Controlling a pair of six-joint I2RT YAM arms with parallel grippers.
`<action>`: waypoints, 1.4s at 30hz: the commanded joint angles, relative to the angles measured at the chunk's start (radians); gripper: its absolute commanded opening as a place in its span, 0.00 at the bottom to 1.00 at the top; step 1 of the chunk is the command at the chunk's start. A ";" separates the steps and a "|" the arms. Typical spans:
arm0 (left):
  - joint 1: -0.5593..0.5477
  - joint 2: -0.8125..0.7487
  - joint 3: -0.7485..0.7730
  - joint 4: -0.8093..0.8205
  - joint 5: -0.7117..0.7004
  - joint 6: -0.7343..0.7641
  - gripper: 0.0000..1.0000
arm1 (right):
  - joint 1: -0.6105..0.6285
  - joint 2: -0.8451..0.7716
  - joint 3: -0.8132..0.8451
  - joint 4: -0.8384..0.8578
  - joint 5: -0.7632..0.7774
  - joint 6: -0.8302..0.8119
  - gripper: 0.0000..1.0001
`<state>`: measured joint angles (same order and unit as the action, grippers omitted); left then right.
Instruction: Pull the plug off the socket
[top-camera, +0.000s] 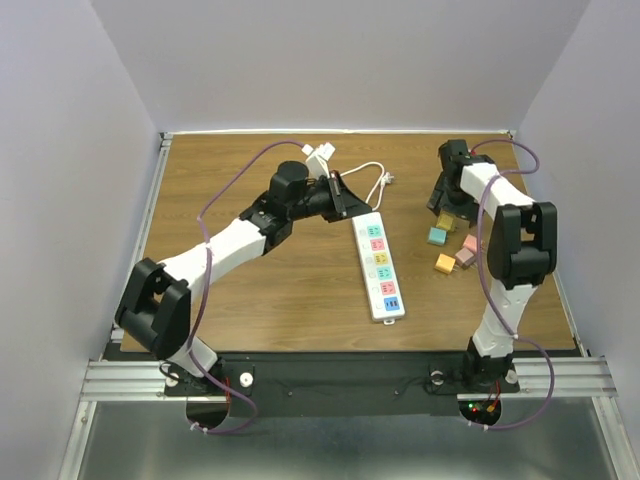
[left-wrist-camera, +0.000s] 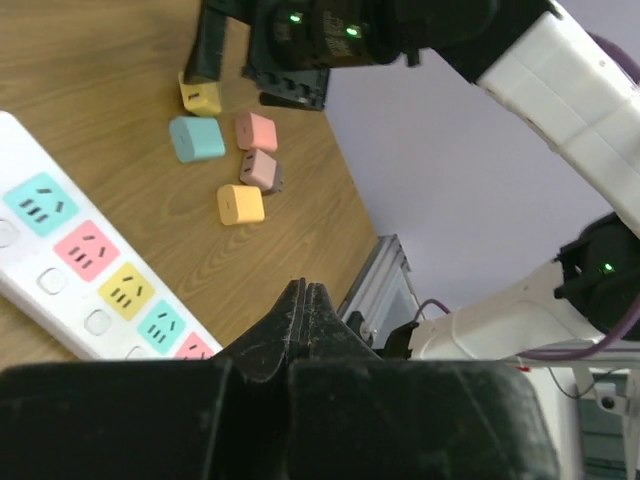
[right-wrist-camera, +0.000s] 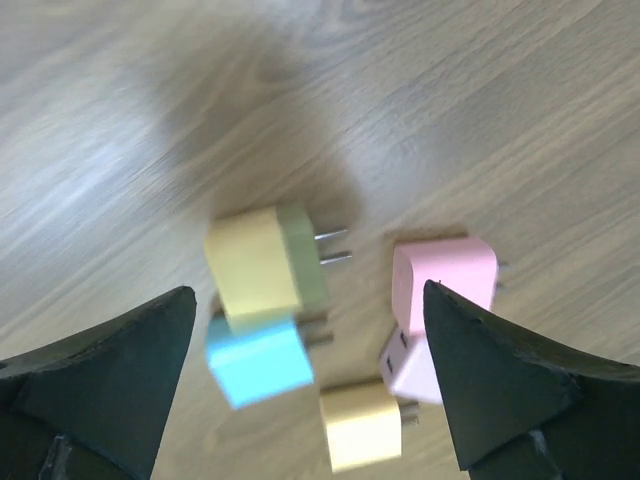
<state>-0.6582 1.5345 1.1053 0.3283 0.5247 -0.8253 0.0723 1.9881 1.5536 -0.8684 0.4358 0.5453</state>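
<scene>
Power strip (top-camera: 378, 265), long, white, rectangular and of hard plastic, lies flat near the middle of the wooden table (top-camera: 260, 290), with its row of colour-marked outlets facing up and its white cord (top-camera: 366, 178) curling away at the far end. No plug appears to be seated in any outlet. The strip is probably light and slides easily, so it would need pinning down while a plug is drawn out.

Five small cube-shaped plastic plugs lie bunched together well to the right of the strip: a yellow plug (right-wrist-camera: 262, 268), a teal plug (right-wrist-camera: 258, 362), a pink plug (right-wrist-camera: 443, 275), a mauve plug (right-wrist-camera: 412, 365) and an orange plug (right-wrist-camera: 362, 425). Each looks light, stiff and smooth-sided, with two thin metal prongs. The best hold would be on two opposite flat faces, pulling straight along the prongs.

Right gripper (right-wrist-camera: 308, 300) hovers over this pile with its jaws spread wide. The yellow plug sits below the gap and is not gripped; the blurred view hides any contact.

Left gripper (left-wrist-camera: 305, 300) hangs by the far end of the strip, fingers pressed together on nothing.
</scene>
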 joint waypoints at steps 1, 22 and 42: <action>0.015 -0.097 0.065 -0.156 -0.066 0.101 0.00 | -0.005 -0.190 -0.009 0.002 -0.075 -0.025 1.00; 0.037 -0.551 0.214 -0.397 -0.469 0.298 0.83 | -0.005 -1.011 -0.300 0.098 -0.642 -0.070 1.00; 0.037 -0.789 -0.004 -0.262 -0.650 0.344 0.93 | 0.007 -1.118 -0.219 0.094 -0.519 -0.117 1.00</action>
<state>-0.6258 0.7597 1.1213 -0.0223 -0.0864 -0.5175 0.0731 0.8883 1.2865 -0.8139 -0.0422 0.4732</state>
